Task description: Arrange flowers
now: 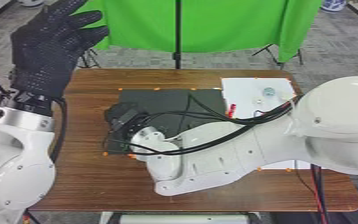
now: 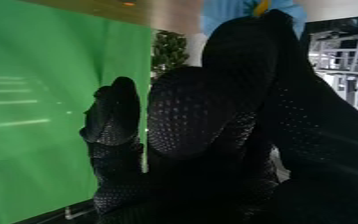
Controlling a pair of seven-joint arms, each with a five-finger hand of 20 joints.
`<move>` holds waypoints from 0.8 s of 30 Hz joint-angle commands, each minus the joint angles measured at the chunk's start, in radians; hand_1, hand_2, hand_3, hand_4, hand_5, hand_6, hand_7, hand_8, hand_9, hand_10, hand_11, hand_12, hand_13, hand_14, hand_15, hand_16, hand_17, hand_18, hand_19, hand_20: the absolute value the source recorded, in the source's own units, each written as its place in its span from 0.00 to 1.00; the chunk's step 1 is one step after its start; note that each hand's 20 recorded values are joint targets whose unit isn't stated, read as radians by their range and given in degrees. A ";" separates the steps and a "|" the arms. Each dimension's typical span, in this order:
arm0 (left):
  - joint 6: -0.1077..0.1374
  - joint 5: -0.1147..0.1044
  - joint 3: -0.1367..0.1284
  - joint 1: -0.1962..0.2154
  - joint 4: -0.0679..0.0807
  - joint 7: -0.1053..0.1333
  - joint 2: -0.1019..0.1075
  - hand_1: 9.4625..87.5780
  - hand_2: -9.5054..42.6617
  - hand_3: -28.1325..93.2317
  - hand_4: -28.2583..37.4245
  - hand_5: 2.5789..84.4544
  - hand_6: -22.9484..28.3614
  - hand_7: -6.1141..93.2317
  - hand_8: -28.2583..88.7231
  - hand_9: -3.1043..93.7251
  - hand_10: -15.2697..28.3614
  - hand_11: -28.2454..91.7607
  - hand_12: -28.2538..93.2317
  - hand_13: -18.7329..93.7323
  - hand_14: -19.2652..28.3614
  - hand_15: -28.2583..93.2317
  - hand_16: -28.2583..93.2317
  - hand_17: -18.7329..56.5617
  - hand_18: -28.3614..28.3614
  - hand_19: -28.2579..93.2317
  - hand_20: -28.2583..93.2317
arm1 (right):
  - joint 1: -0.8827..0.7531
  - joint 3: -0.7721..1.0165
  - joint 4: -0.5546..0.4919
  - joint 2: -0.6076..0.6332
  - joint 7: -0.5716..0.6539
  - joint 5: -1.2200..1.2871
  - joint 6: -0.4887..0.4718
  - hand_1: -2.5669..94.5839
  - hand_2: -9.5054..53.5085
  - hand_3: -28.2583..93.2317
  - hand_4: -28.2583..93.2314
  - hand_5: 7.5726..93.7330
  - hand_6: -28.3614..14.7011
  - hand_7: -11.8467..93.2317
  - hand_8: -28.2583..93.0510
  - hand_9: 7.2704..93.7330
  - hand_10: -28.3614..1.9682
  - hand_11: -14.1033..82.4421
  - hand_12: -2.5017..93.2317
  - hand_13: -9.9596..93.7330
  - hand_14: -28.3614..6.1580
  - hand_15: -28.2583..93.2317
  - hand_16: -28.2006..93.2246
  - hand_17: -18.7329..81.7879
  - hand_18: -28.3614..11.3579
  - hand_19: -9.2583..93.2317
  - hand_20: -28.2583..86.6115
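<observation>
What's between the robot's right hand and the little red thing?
Black cables and dark mat lie between the right hand and the red thing, in the head view.

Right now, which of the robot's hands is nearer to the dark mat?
Right: the right hand is at the left edge of the dark mat; the left hand is raised farther off to its left.

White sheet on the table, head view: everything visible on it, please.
White sheet: flat, thin-looking; paper or board, can't tell. Lies on the right part of the brown table, beside the black mat. The right arm and black cables hide much of it. Small red and pale blue items sit on it.
</observation>
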 commanded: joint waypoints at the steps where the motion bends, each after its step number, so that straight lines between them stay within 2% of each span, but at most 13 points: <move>1: 0.002 0.004 -0.015 0.018 0.005 -0.004 -0.019 0.14 0.36 0.86 0.00 0.41 0.63 0.18 0.17 0.34 0.80 0.46 0.33 0.37 0.98 0.69 0.15 0.13 0.94 0.72 0.32 | 0.034 0.006 0.010 -0.007 0.040 -0.014 -0.017 0.53 0.00 0.74 0.00 0.82 0.71 0.32 0.23 0.94 0.67 0.59 0.26 0.90 0.73 0.80 0.40 0.62 0.26 1.00 0.50; 3: 0.001 0.002 -0.014 0.017 0.007 -0.003 -0.021 0.14 0.36 0.86 0.00 0.41 0.63 0.18 0.17 0.34 0.80 0.46 0.33 0.37 0.98 0.69 0.15 0.13 0.94 0.72 0.32 | 0.044 -0.007 0.013 -0.011 0.058 -0.025 -0.006 0.52 0.00 0.72 0.00 0.81 0.70 0.32 0.23 0.93 0.66 0.60 0.26 0.90 0.73 0.80 0.40 0.62 0.25 1.00 0.50; 6: -0.013 0.004 -0.012 0.016 0.014 -0.017 -0.031 0.14 0.35 0.86 0.00 0.41 0.63 0.18 0.17 0.34 0.80 0.46 0.33 0.38 0.98 0.69 0.15 0.13 0.94 0.72 0.32 | 0.020 0.024 0.010 0.005 0.063 -0.021 -0.020 0.52 0.00 0.70 0.00 0.79 0.70 0.32 0.23 0.93 0.66 0.60 0.26 0.90 0.73 0.80 0.40 0.62 0.25 1.00 0.50; 7: -0.020 0.001 -0.004 0.007 0.020 -0.011 -0.030 0.14 0.35 0.86 0.00 0.41 0.63 0.18 0.17 0.34 0.80 0.46 0.33 0.38 0.98 0.69 0.15 0.13 0.94 0.72 0.32 | 0.036 -0.002 0.013 -0.006 0.075 -0.015 0.020 0.52 0.00 0.70 0.00 0.79 0.70 0.32 0.23 0.93 0.66 0.60 0.25 0.90 0.73 0.80 0.40 0.62 0.25 1.00 0.49; 9: -0.019 0.002 -0.021 0.033 0.013 -0.006 -0.031 0.14 0.35 0.86 0.00 0.41 0.63 0.18 0.17 0.34 0.80 0.46 0.33 0.38 0.98 0.69 0.15 0.13 0.94 0.72 0.32 | 0.034 0.000 0.015 -0.010 0.070 -0.019 0.005 0.52 0.00 0.70 0.00 0.78 0.70 0.32 0.22 0.92 0.66 0.60 0.25 0.90 0.73 0.80 0.40 0.62 0.25 1.00 0.49; 11: -0.025 -0.001 -0.011 0.022 0.019 -0.005 -0.034 0.14 0.35 0.86 0.00 0.41 0.63 0.18 0.17 0.34 0.80 0.46 0.33 0.38 0.98 0.69 0.15 0.13 0.94 0.72 0.32 | 0.023 0.014 0.010 -0.001 0.070 -0.025 0.006 0.53 0.00 0.68 0.00 0.78 0.70 0.32 0.22 0.92 0.66 0.61 0.25 0.90 0.73 0.80 0.40 0.62 0.25 1.00 0.49; 13: -0.017 0.002 -0.005 0.014 0.019 -0.011 -0.037 0.14 0.35 0.86 0.00 0.41 0.63 0.18 0.17 0.34 0.80 0.46 0.33 0.38 0.98 0.69 0.15 0.13 0.94 0.72 0.32 | 0.030 0.012 0.008 0.003 0.067 -0.032 -0.005 0.53 0.00 0.67 0.00 0.77 0.71 0.32 0.21 0.92 0.66 0.61 0.25 0.90 0.73 0.80 0.40 0.62 0.25 1.00 0.49; 17: -0.021 0.003 -0.017 0.027 0.019 -0.017 -0.044 0.15 0.35 0.86 0.00 0.41 0.63 0.18 0.17 0.34 0.80 0.46 0.33 0.37 0.98 0.69 0.15 0.13 0.94 0.72 0.32 | 0.027 0.018 0.002 0.019 0.064 -0.031 0.001 0.51 0.00 0.70 0.00 0.76 0.71 0.31 0.18 0.92 0.66 0.61 0.25 0.89 0.73 0.81 0.40 0.62 0.24 1.00 0.49; 19: -0.026 0.002 -0.042 0.052 0.015 -0.024 -0.052 0.14 0.35 0.86 0.00 0.41 0.63 0.18 0.17 0.34 0.80 0.46 0.33 0.38 0.98 0.69 0.15 0.13 0.94 0.72 0.32 | 0.009 0.049 -0.016 0.050 0.031 -0.026 -0.018 0.47 0.00 0.75 0.00 0.76 0.71 0.31 0.14 0.92 0.65 0.61 0.25 0.89 0.72 0.81 0.40 0.61 0.24 1.00 0.49; 20: -0.018 0.003 -0.037 0.036 0.018 -0.036 -0.056 0.14 0.35 0.86 0.00 0.41 0.63 0.18 0.17 0.34 0.80 0.46 0.33 0.38 0.98 0.69 0.15 0.13 0.94 0.72 0.32 | 0.015 0.054 -0.027 0.073 -0.008 -0.013 -0.008 0.44 0.00 0.77 0.00 0.75 0.71 0.32 0.13 0.91 0.65 0.61 0.25 0.89 0.72 0.81 0.40 0.61 0.24 1.00 0.49; 21: -0.014 0.009 -0.051 0.043 0.014 -0.044 -0.057 0.15 0.35 0.86 0.00 0.41 0.63 0.18 0.17 0.34 0.80 0.46 0.33 0.38 0.98 0.69 0.15 0.13 0.94 0.72 0.32 | 0.025 0.047 -0.034 0.085 -0.045 -0.002 0.021 0.42 0.00 0.79 0.00 0.75 0.71 0.32 0.12 0.91 0.65 0.61 0.25 0.88 0.71 0.81 0.40 0.61 0.23 1.00 0.50; 23: -0.009 0.010 -0.097 0.090 0.002 -0.036 -0.055 0.15 0.35 0.86 0.00 0.41 0.63 0.18 0.17 0.34 0.80 0.46 0.33 0.38 0.98 0.69 0.15 0.14 0.94 0.72 0.32 | 0.045 0.035 -0.056 0.100 -0.096 0.015 0.045 0.37 0.01 0.83 0.00 0.75 0.71 0.32 0.12 0.91 0.64 0.61 0.25 0.88 0.69 0.81 0.40 0.60 0.22 1.00 0.50; 24: -0.008 0.006 -0.118 0.118 -0.004 -0.035 -0.057 0.15 0.35 0.86 0.00 0.41 0.64 0.18 0.17 0.34 0.80 0.46 0.33 0.38 0.98 0.69 0.15 0.13 0.94 0.72 0.32 | 0.048 0.028 -0.061 0.105 -0.122 0.008 0.040 0.33 0.07 0.85 0.00 0.76 0.70 0.32 0.12 0.91 0.62 0.61 0.25 0.87 0.67 0.82 0.40 0.59 0.20 1.00 0.50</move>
